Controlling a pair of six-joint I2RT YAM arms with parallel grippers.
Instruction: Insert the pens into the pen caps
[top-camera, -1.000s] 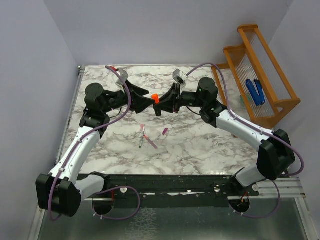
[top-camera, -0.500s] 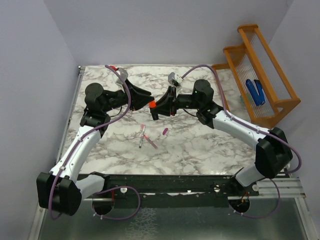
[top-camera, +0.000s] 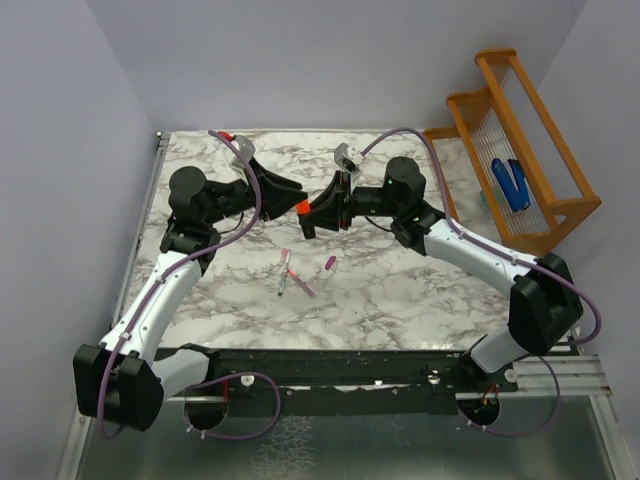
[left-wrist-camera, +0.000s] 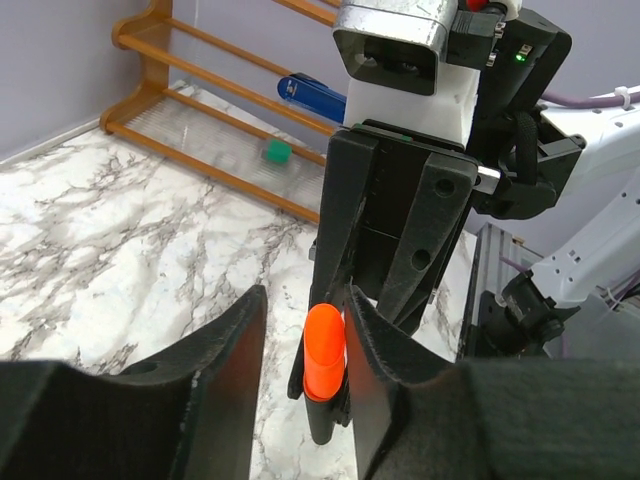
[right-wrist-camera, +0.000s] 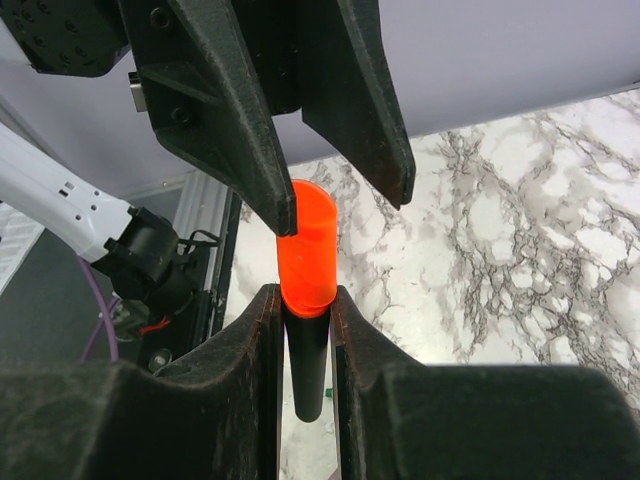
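This is looking like a robotics lab test cell, not a home or an office. Two white and black robot arms (top-camera: 160, 290) are sitting bolted to a black base plate (top-camera: 350, 365) at the near edge of a marble-patterned table (top-camera: 400, 290), with purple cables (top-camera: 405, 130) looping off their joints. Plain pale walls (top-camera: 300, 60) are boxing the table in. A wooden rack (top-camera: 466, 108) is standing at the right, and a few pens (top-camera: 283, 280) are lying on the table.

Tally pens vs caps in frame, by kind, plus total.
Pens: 3 (marker, grey pen, pink pen)
Caps: 2 (orange cap, magenta cap)
Total: 5
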